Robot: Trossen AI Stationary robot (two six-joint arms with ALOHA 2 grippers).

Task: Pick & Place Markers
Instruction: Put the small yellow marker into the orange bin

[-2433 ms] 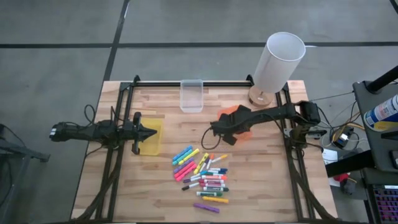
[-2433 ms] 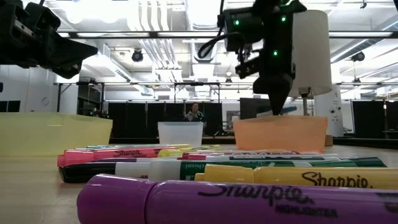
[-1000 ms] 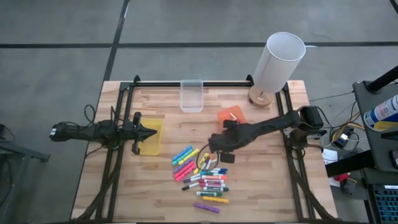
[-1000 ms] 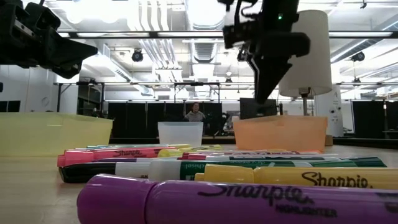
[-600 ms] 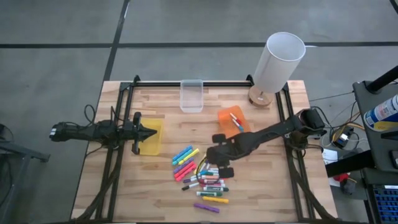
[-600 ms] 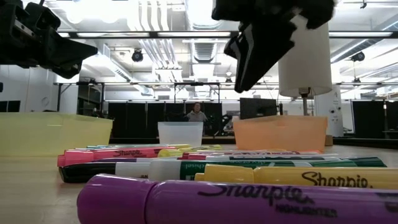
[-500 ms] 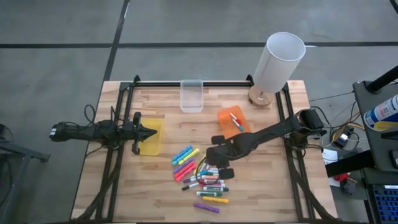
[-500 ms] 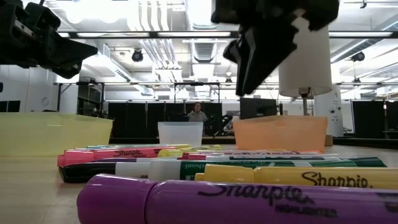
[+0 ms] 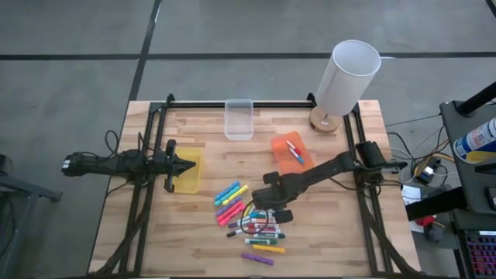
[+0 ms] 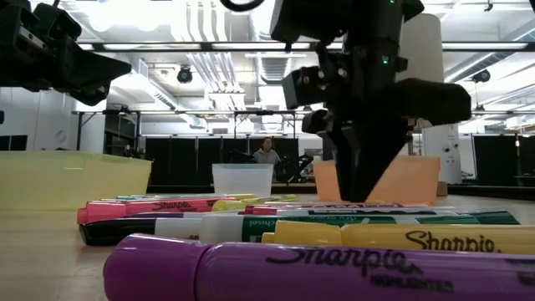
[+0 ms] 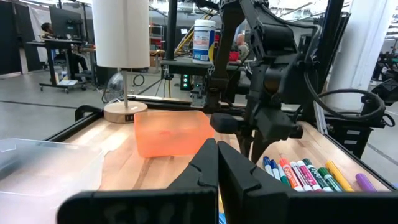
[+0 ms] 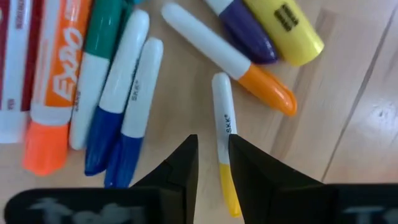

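Observation:
The markers (image 9: 253,221) lie in a loose pile on the wooden table, near its front middle; the low view shows them close up (image 10: 334,230). My right gripper (image 12: 213,163) points down into the pile, open by a narrow gap. Its fingers stand on either side of a slim white marker with a yellow cap (image 12: 222,115) that lies flat on the wood. I cannot see that they touch it. In the low view the right gripper (image 10: 361,191) reaches down to the markers. My left gripper (image 11: 217,167) is shut and waits level over the yellow bin (image 9: 190,172).
An orange bin (image 9: 293,153) holding a few markers stands behind the pile on the right. A clear bin (image 9: 239,118) is at the far edge, and a white lamp (image 9: 346,77) at the far right corner. Bare wood lies at the near left of the pile.
My right gripper has come away from the orange bin toward the table's near edge and left, sunk down onto the marker pile, and rolled about its pointing line. The markers lie as before.

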